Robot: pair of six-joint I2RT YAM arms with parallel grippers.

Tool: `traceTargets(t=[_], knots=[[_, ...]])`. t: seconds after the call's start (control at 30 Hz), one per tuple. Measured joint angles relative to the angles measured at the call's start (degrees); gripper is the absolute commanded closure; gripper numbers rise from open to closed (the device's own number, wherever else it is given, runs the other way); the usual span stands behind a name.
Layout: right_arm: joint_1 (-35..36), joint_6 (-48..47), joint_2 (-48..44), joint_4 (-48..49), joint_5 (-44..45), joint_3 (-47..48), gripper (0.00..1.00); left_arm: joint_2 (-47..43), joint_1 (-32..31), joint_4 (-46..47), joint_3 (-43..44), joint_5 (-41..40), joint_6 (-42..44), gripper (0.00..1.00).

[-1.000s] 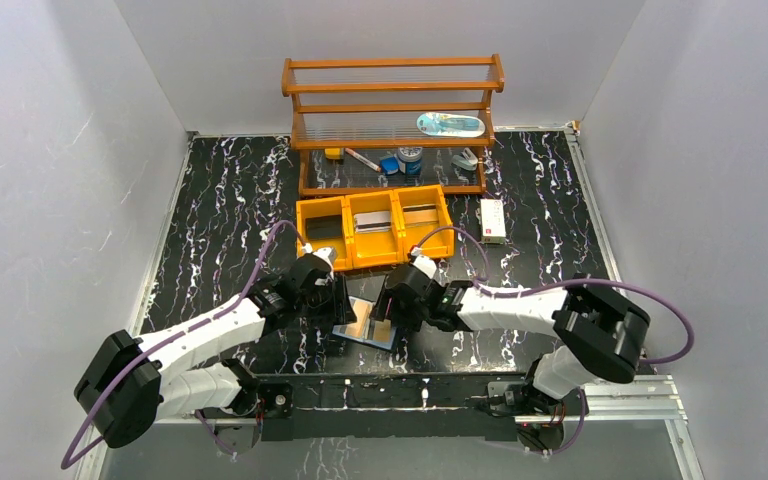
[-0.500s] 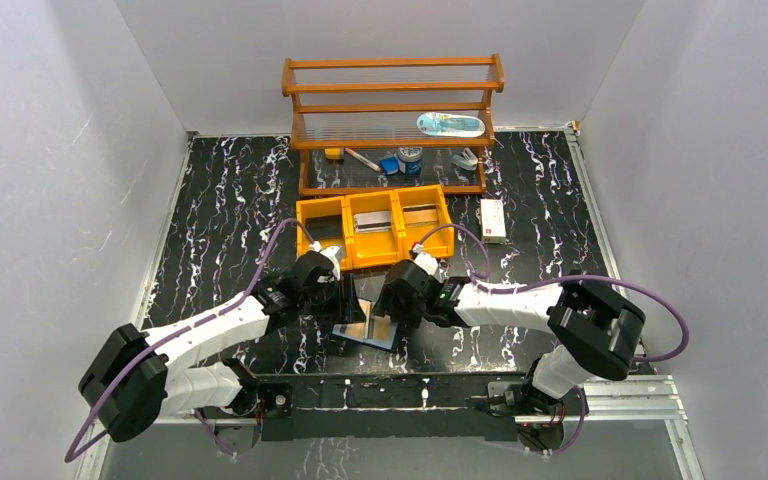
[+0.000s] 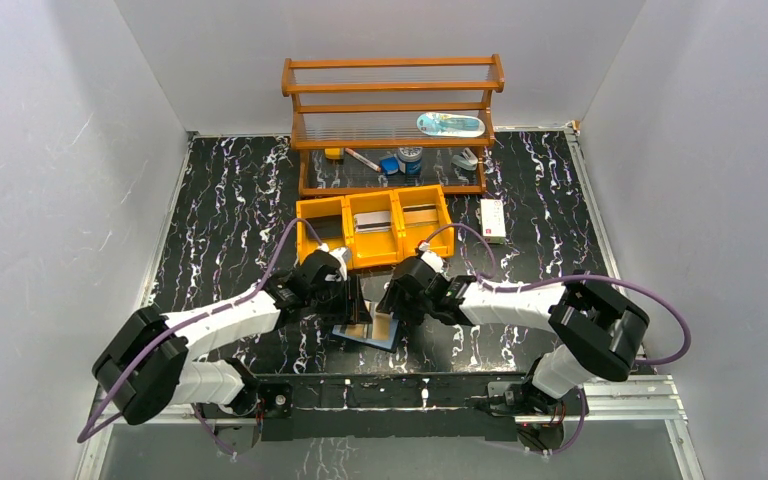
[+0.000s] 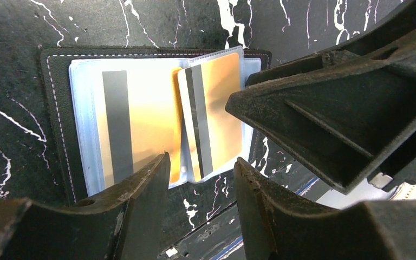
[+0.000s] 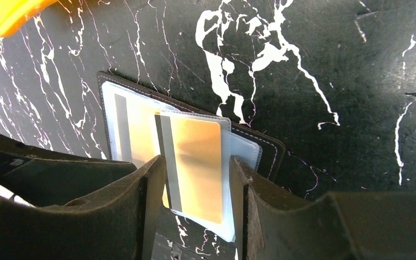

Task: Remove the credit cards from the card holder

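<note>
L gripper near side of yellow bin tray, jaws half apart, empty | R gripper flanks one raised gold card, can't tell if pinching | card holder open flat, just near of tray | credit cards prob thin, stiff, slick, light: take exposed short edge | card count, sleeve mouths not visible

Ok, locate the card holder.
Top view, centre: the card holder lies open between the left hand and right hand, just below the yellow bin tray.
</note>
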Motion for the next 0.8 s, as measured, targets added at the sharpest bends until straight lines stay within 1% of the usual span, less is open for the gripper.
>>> traceTargets(t=[0.23,0.37,0.43,0.47,0.6,0.8], knots=[[-1.0,-0.5,-0.1,0.9,-1.7,-0.4,0.43,3.5,0.0,2.4,0.0,1.9,-0.2,0.6],[-1.8,-0.8,-0.4,0.7,-2.4,-0.4,0.39,5.2,0.0,4.8,0.0,4.0,-0.4,0.62],[-2.1,-1.3,-1.2,-0.7,-2.0,-0.4,0.33,6.0,0.0,5.6,0.0,4.6,-0.5,0.62],[-2.1,-1.5,-1.6,-1.4,-1.8,-0.4,0.32,6.4,0.0,5.7,0.0,4.8,-0.5,0.62],[-2.2,-2.4,-3.8,-5.0,-1.5,-0.3,0.31,6.6,0.0,6.1,0.0,5.4,-0.5,0.62],[-2.3,-2.4,-6.0,-7.3,-1.7,-0.7,0.3,6.6,0.0,6.9,0.0,6.2,-0.4,0.62]])
